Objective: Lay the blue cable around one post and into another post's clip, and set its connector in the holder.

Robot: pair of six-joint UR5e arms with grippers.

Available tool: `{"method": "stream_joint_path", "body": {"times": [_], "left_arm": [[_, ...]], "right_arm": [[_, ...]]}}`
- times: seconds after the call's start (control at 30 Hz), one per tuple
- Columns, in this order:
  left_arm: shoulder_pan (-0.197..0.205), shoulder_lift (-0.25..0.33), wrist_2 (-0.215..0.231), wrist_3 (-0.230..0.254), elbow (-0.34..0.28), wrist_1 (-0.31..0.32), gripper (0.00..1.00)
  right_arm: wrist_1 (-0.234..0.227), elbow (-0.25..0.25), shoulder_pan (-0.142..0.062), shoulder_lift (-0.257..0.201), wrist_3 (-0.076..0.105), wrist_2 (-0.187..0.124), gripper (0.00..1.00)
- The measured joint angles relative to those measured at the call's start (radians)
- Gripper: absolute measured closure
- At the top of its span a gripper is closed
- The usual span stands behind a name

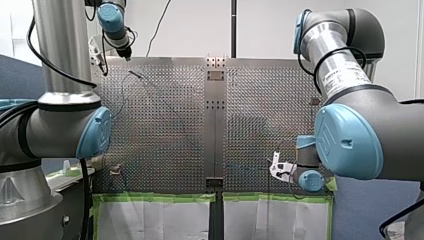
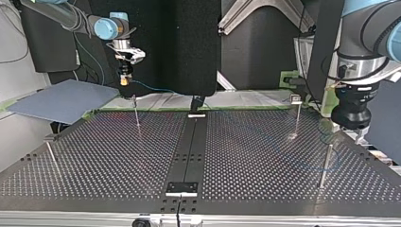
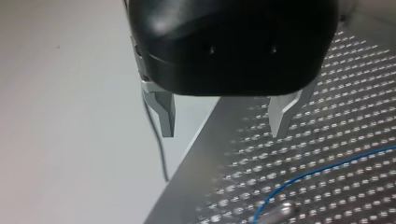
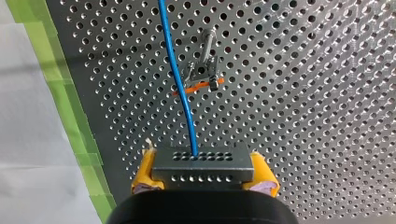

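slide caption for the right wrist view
My right gripper clamps the grey perforated connector; its blue cable runs ahead beside an orange-clipped metal post.

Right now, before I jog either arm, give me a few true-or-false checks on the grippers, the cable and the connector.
1. The connector is clamped in my right gripper. True.
2. The blue cable is gripped by my left gripper. False: its metal fingers are open with nothing between them, and the cable runs over the table beneath.
3. The connector is set down on the table. False: it is held between my right gripper's pads, up off the table.
4. Those pads are yellow. True.
5. The blue cable comes out of the connector. True.
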Motion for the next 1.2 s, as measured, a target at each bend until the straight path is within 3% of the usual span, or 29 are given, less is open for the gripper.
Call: {"method": "stream_joint_path", "body": {"times": [0.2, 0.5, 0.8, 1.2], "left_arm": [[0.002, -0.001, 0.057, 0.058, 0.000, -0.038, 0.00], [0.014, -0.012, 0.137, 0.150, 0.000, 0.018, 0.00], [0.028, -0.030, 0.144, 0.218, 0.001, 0.022, 0.00], [0.031, -0.036, 0.143, 0.223, 0.000, 0.013, 0.00]], "right_arm": [[0.000, 0.000, 0.002, 0.000, 0.000, 0.000, 1.00], [0.000, 0.000, 0.004, 0.000, 0.000, 0.000, 1.00], [0.000, 0.000, 0.006, 0.000, -0.001, 0.000, 1.00], [-0.001, -0.001, 0.007, 0.000, 0.000, 0.000, 1.00]]}}
